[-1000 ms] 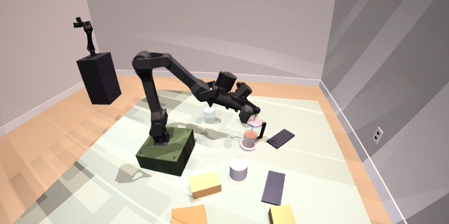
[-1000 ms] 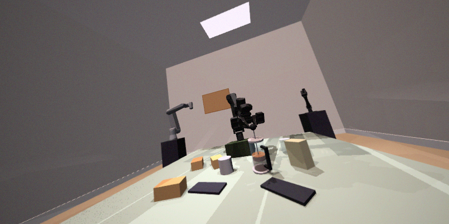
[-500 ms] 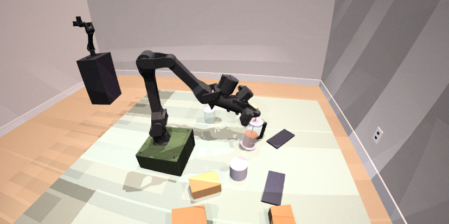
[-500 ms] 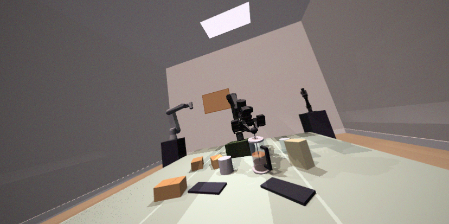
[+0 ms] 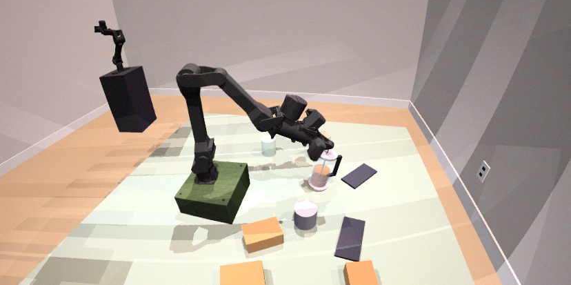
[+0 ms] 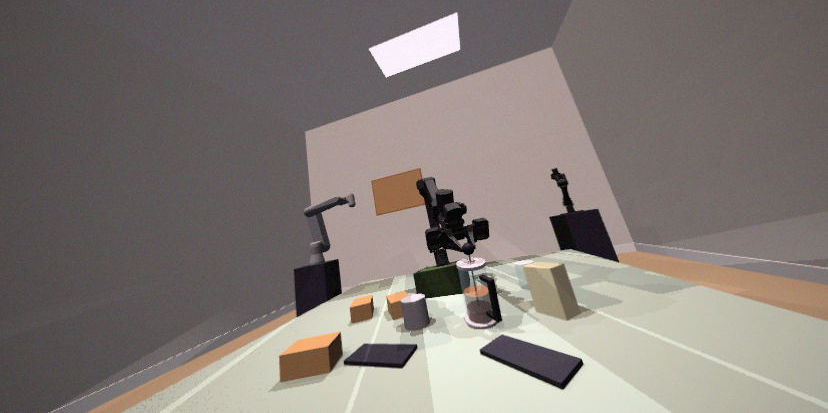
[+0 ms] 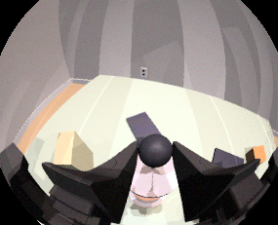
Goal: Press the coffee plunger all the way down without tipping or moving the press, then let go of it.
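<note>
Using the coffee press [image 5: 321,174] as the landmark and going left to right in the top view. Way off to its left, a black pedestal [image 5: 127,98] with a small dark arm on top sits out over the orange floor. Closer in, still left of the press, is the green base block [image 5: 213,197] that the robot arm [image 5: 223,83] stands on. The arm bends over from there and reaches down toward the press. Between the base and the press, a bit further back, there's a pale cup [image 5: 268,145].

The press itself stands upright on the light mat [image 5: 399,203], brown liquid in the lower part, black handle sticking out on its right side. The gripper [image 5: 324,149] is right on top of it, clamped on the plunger knob [image 7: 154,150]. In the wrist view the dark round knob sits squarely between the two fingers, with the pinkish lid [image 7: 150,185] just below it. In the exterior view the knob [image 6: 467,248] is just above the lid, so the rod looks mostly sunk in.

In front of the press are a grey cylinder [image 5: 305,214] and an orange box [image 5: 262,234]. Just right of the press lies a dark flat slab [image 5: 358,175], and another slab [image 5: 350,238] lies nearer the camera, to the press's right.
</note>
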Controlling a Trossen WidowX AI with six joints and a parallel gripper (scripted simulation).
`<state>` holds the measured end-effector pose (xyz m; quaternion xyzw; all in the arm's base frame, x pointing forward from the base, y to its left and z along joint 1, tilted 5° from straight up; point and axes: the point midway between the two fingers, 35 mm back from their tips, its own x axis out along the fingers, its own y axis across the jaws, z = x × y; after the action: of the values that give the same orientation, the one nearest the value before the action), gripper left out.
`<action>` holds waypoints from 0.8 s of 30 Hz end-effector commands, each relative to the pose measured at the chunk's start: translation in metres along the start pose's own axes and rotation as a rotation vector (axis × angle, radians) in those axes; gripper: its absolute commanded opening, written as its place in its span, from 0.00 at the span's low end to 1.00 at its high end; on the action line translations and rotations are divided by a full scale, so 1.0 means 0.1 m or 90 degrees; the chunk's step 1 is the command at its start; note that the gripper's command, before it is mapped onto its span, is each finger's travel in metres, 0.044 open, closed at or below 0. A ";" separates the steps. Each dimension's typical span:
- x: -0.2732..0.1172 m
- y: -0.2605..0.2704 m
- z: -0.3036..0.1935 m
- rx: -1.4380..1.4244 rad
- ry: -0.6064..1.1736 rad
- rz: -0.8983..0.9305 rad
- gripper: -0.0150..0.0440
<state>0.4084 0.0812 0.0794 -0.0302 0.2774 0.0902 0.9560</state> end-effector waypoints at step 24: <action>0.06 0.00 -0.02 -0.005 0.013 0.001 0.47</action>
<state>0.4118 0.0817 0.0775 -0.0307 0.2813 0.0901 0.9549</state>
